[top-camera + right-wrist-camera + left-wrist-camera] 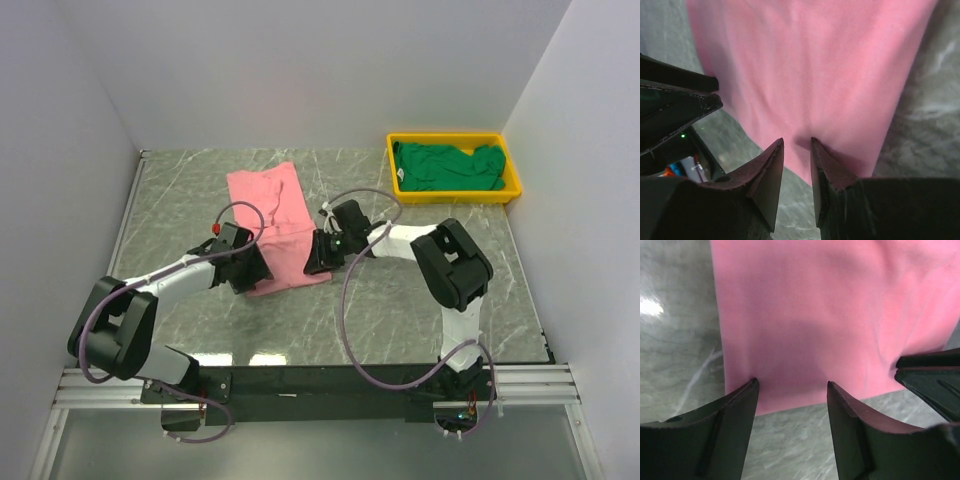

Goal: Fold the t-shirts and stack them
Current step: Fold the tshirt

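1. White walls (320,70) close in a grey-green marbled table (180,200).
2. The pink shirt (275,215) lies flat on the middle of the table, folded into a long strip that runs from the far side towards the arms.
3. The green shirt (445,165) lies crumpled inside a yellow tray (450,195) at the far right corner, well apart from the pink one.
4. The left gripper (792,385) sits low at the near left corner of the pink shirt. Its jaws are spread wide and released, with the tips at the near hem and the cloth flat on the table.
5. The right gripper (796,141) sits low at the near right corner. Its jaws stand narrowly apart and hold nothing, and pink cloth lies just beyond the tips.
6. Both grippers are near each other, with the shirt's near hem between them.
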Controlling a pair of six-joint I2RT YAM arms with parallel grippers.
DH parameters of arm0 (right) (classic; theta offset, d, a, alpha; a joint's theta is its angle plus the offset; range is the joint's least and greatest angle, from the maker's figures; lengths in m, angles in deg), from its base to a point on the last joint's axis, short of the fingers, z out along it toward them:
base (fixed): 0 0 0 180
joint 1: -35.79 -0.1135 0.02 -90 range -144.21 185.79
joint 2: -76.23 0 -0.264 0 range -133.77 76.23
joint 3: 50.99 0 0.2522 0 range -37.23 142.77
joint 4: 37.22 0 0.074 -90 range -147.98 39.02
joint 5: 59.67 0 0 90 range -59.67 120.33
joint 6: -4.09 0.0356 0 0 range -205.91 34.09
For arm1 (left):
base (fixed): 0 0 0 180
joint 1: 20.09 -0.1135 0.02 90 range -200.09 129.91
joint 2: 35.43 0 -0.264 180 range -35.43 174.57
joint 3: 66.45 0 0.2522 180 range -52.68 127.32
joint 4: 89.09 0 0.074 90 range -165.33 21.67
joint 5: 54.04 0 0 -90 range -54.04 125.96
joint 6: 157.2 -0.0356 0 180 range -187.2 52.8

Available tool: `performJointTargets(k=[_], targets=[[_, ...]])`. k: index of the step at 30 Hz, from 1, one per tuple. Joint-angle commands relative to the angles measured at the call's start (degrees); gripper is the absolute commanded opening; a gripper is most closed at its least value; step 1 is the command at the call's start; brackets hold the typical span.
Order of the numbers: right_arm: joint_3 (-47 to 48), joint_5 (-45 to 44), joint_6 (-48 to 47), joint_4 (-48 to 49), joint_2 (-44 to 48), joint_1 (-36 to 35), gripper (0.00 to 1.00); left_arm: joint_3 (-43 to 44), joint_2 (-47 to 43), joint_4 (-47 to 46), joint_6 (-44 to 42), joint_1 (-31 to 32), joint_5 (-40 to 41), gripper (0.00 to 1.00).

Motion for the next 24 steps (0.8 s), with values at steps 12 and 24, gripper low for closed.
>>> performJointTargets(k=[12,24], targets=[[-28.9,0.7,9.3,5.4,19.8,1.9,0.36,-10.9,-15.7,9.8,1.0,0.8,-10.9,0.65],[-9.5,9.0,6.6,16.9,13.6,-1.5,0.36,-6.0,-20.7,8.0,2.9,1.3,-10.0,0.62]])
